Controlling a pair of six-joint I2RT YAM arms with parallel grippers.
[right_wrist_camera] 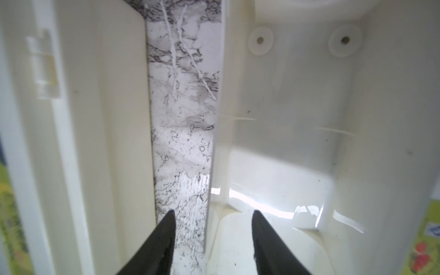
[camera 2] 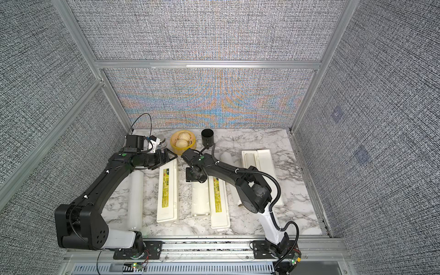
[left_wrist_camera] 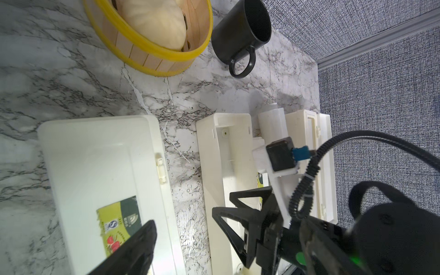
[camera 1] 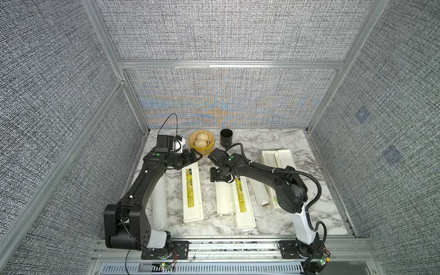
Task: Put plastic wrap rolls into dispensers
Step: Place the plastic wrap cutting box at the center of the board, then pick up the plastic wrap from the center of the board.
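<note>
1. The right gripper (right_wrist_camera: pixel 213 214) is hanging with its jaws apart and nothing between them but the tray wall. It is hanging over the far end of the open middle dispenser (camera 1: pixel 225 215).
2. That tray is empty, with glare on its floor.
3. The left gripper (camera 1: pixel 198 158) is hovering wide open and empty above the far end of the closed dispenser (camera 1: pixel 192 209), just beside the bamboo steamer (camera 1: pixel 204 150).
4. A plastic wrap roll (camera 1: pixel 160 204) is lying on the desk (camera 1: pixel 209 197), with the left arm (camera 1: pixel 142 185) covering its far end.
5. A second roll (camera 1: pixel 259 190) is lying between the middle dispenser and the open right dispenser (camera 1: pixel 285 159), with the right arm (camera 1: pixel 262 171) crossing above it.
6. A black cup (camera 1: pixel 226 139) is standing at the back, near the steamer.
</note>
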